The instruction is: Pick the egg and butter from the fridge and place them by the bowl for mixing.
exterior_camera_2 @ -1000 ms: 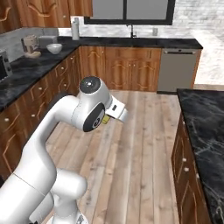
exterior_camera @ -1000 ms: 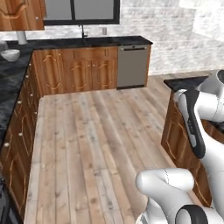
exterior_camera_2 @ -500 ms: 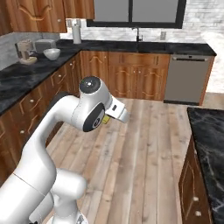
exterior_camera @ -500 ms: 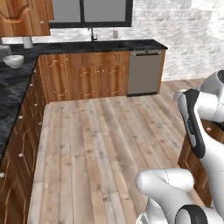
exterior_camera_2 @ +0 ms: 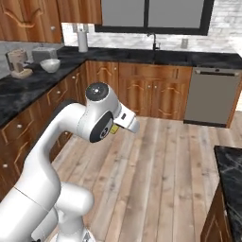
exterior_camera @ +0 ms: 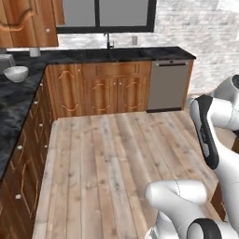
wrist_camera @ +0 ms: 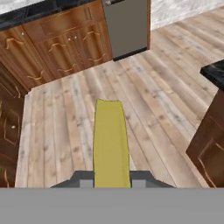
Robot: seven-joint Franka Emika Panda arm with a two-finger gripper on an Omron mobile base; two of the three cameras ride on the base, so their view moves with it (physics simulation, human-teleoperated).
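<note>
The butter [wrist_camera: 110,142], a thin yellow bar, sticks out lengthwise from between my fingertips, and my gripper [wrist_camera: 112,183] is shut on it above the wooden floor. From the right base view a sliver of the butter [exterior_camera_2: 115,128] peeks out beside the folded arm's hand. The white bowl [exterior_camera: 16,73] sits on the dark counter at the far left, and the bowl [exterior_camera_2: 50,64] stands next to a brown coffee machine [exterior_camera_2: 18,61]. The fridge and the egg are out of view.
Dark-topped wooden cabinets [exterior_camera: 100,86] run along the back and left walls. A steel dishwasher [exterior_camera_2: 211,97] is set in the back run. A dark island counter [exterior_camera_2: 231,165] edges in on the right. Open wooden floor [exterior_camera: 107,154] lies between.
The whole picture has shifted as the base drove and turned: counter, bowl and dishwasher slid rightward and nearer. The arm keeps the same folded pose with the butter held.
</note>
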